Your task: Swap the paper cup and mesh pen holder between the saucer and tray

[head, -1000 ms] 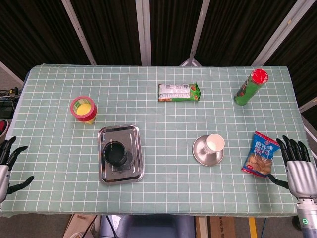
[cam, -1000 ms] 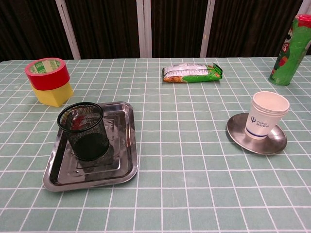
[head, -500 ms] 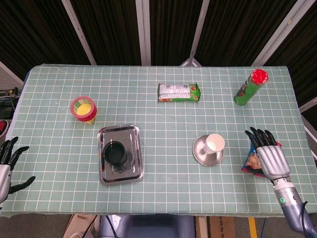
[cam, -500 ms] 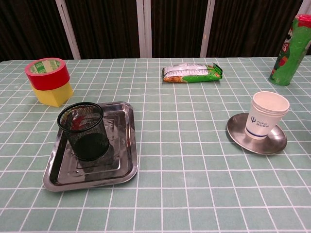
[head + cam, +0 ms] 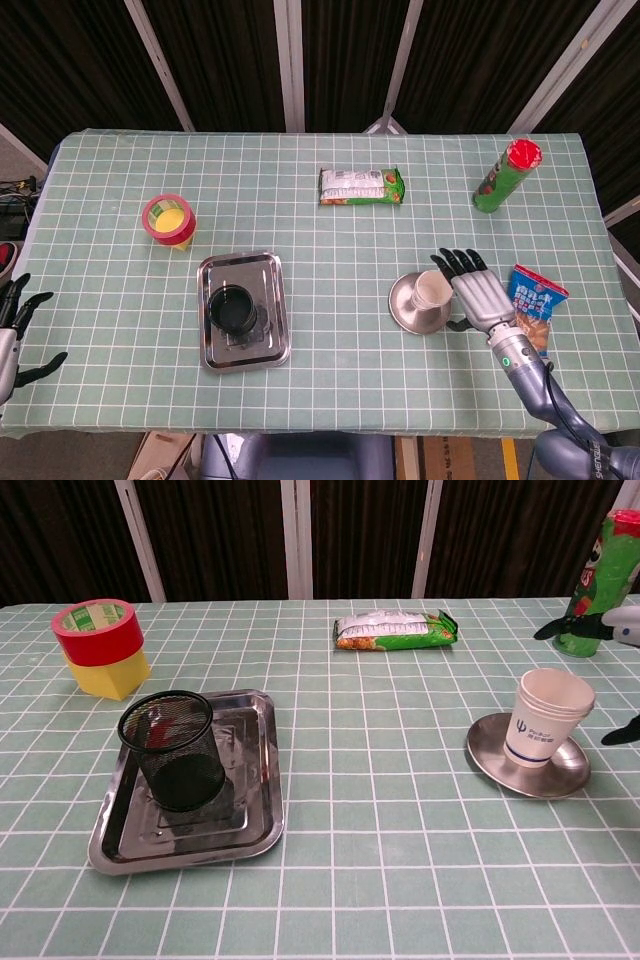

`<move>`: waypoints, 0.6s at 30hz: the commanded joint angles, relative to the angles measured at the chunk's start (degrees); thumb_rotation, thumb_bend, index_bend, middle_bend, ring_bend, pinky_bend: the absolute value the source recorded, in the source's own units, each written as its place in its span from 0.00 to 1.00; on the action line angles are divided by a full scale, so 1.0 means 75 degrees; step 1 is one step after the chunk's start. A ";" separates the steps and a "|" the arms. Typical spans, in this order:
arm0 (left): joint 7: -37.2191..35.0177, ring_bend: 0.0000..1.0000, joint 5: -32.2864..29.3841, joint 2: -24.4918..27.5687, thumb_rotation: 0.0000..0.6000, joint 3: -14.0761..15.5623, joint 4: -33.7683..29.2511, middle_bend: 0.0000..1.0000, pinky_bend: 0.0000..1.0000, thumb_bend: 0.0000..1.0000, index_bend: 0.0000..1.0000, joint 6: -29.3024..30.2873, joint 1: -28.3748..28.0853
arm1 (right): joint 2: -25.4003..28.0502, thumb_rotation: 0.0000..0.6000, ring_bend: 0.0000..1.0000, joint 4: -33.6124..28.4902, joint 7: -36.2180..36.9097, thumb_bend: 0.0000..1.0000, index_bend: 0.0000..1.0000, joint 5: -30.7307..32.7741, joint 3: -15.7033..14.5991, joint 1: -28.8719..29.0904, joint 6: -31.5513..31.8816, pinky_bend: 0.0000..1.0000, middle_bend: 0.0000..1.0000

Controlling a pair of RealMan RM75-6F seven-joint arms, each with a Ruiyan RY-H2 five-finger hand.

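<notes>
From the head view, the swap looks unstarted: the paper cup (image 5: 432, 289) stands upright on the saucer (image 5: 412, 309) toward the bench's right front, and the mesh pen holder (image 5: 234, 310) stands mouth-up in the tray (image 5: 243, 311) toward the left front. The right hand (image 5: 478, 297) is spread and empty beside the cup; the left hand (image 5: 14, 322) waits released off the left edge.

From the chest view, cup (image 5: 548, 718) and holder (image 5: 174, 749) stand vertical (rims up), with only the right hand's fingertips (image 5: 572, 626) showing.

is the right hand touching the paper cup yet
Apart. In the chest view the right hand is spread open beside the paper cup, with tablecloth showing between them.
</notes>
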 commanded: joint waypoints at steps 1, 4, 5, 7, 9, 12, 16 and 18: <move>0.0031 0.00 -0.0018 -0.0016 1.00 -0.0005 -0.0003 0.00 0.11 0.07 0.21 -0.0014 -0.0006 | -0.0177 1.00 0.07 0.0030 -0.0266 0.00 0.11 0.0300 -0.0005 0.0209 -0.0114 0.00 0.05; 0.0060 0.00 -0.0036 -0.0032 1.00 -0.0012 -0.0010 0.00 0.11 0.07 0.21 -0.0012 -0.0005 | -0.0353 1.00 0.11 0.0125 -0.0440 0.00 0.13 0.0470 -0.0020 0.0352 -0.0095 0.00 0.09; 0.0062 0.00 -0.0039 -0.0033 1.00 -0.0016 -0.0012 0.00 0.11 0.07 0.21 -0.0007 -0.0004 | -0.0381 1.00 0.13 0.0145 -0.0468 0.00 0.14 0.0494 -0.0022 0.0374 -0.0093 0.00 0.10; 0.0066 0.00 -0.0052 -0.0039 1.00 -0.0028 -0.0020 0.00 0.11 0.07 0.21 0.0020 0.0007 | -0.0508 1.00 0.18 0.0241 -0.0583 0.00 0.17 0.0628 -0.0021 0.0483 -0.0086 0.00 0.14; 0.0062 0.00 -0.0068 -0.0044 1.00 -0.0042 -0.0020 0.00 0.11 0.07 0.21 0.0042 0.0015 | -0.0604 1.00 0.24 0.0310 -0.0659 0.01 0.20 0.0723 -0.0018 0.0564 -0.0048 0.02 0.19; 0.0074 0.00 -0.0107 -0.0053 1.00 -0.0057 -0.0018 0.00 0.11 0.07 0.21 0.0035 0.0015 | -0.0729 1.00 0.31 0.0418 -0.0797 0.04 0.25 0.0824 -0.0041 0.0664 0.0043 0.06 0.25; 0.0080 0.00 -0.0141 -0.0049 1.00 -0.0070 -0.0038 0.00 0.11 0.07 0.21 0.0026 0.0015 | -0.0883 1.00 0.40 0.0563 -0.0944 0.06 0.33 0.0883 -0.0081 0.0763 0.0201 0.15 0.32; 0.0067 0.00 -0.0141 -0.0046 1.00 -0.0075 -0.0042 0.00 0.11 0.07 0.21 0.0043 0.0021 | -0.0952 1.00 0.45 0.0650 -0.0962 0.09 0.37 0.0816 -0.0094 0.0786 0.0310 0.21 0.36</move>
